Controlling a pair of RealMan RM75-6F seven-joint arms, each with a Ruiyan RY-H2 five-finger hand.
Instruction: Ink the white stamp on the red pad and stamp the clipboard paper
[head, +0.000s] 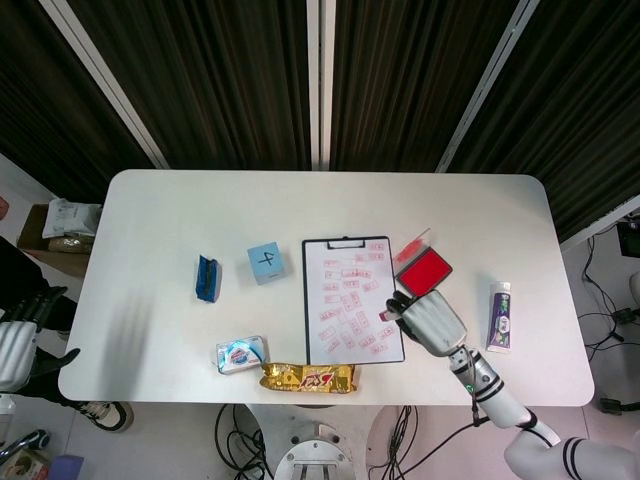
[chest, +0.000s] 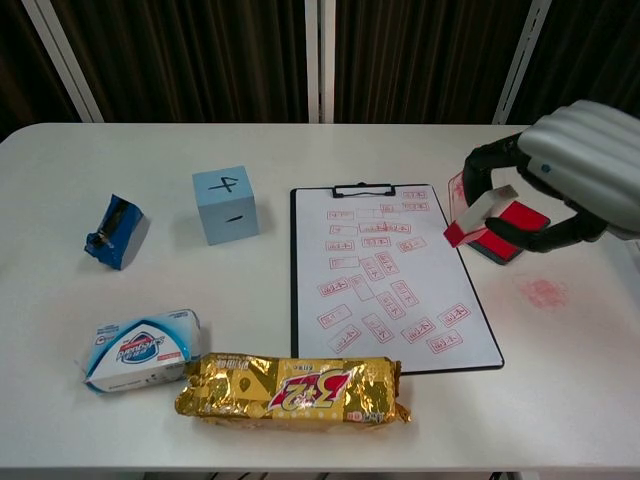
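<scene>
Stamp (chest: 478, 215) sits pinched in your right hand (chest: 560, 170), fingers wrapped round its white body, red face tilted down and to the left, lifted clear of the table. It hangs over the gap between the clipboard paper (chest: 385, 275) and the red pad (chest: 512, 226): paper to its left, pad just to its right and beneath. Whichever you want next is a short sideways move. Your left hand (head: 18, 340) is well apart off the table's left side; its fingers look spread, holding nothing.
</scene>
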